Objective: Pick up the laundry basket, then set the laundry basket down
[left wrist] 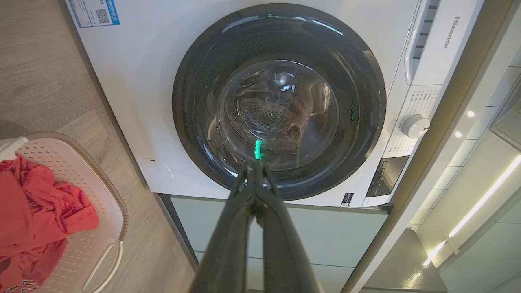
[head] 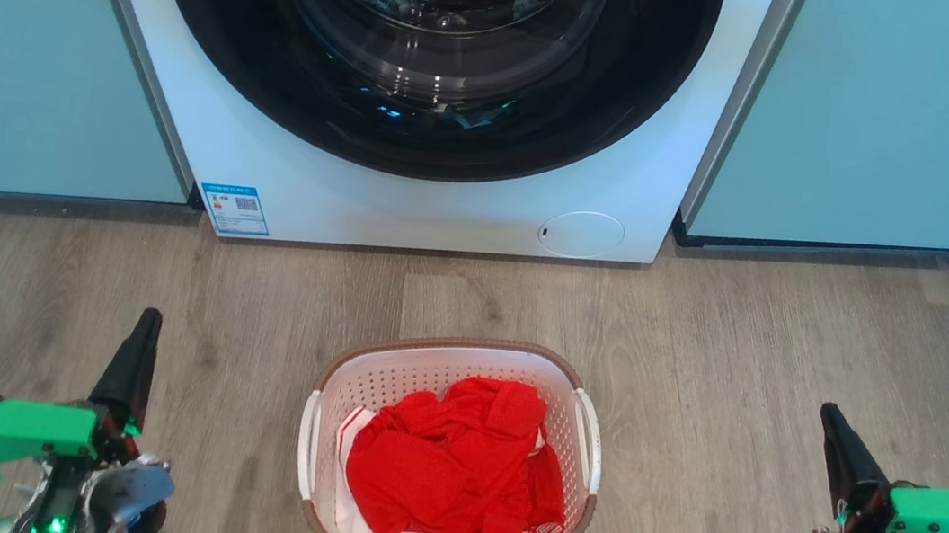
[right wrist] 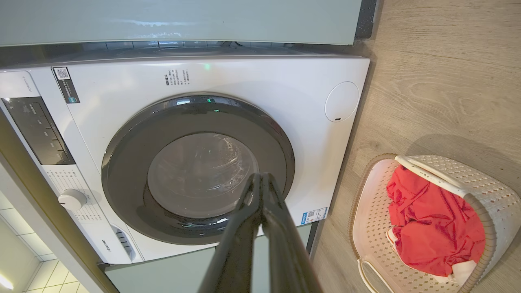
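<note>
1. Grey wood-look floor (head: 60,252) runs in front of a row of pale green cupboards (head: 28,67).
2. At the lower left of the head view, the left gripper (head: 149,319) points up the picture, well apart from the basket. The left wrist view shows its two dark fingers (left wrist: 228,244) pressed together at the tips, with nothing between them.
3. In the middle, a white washer (head: 445,209) stands between the cupboards. Its round dark door (head: 418,133) is closed, and there is a blue sticker (head: 234,210) at its lower left corner.
4. The laundry basket (head: 451,342) sits on the floor near the front of the washer, between the two grippers and touched by neither. Red clothes (head: 450,463) with a little white lie inside it.
5. At the lower right, the right gripper (head: 829,414) also points up the picture, well apart from the basket's right handle (head: 589,439). In the right wrist view its fingers (right wrist: 236,244) meet at the tips and are empty.
</note>
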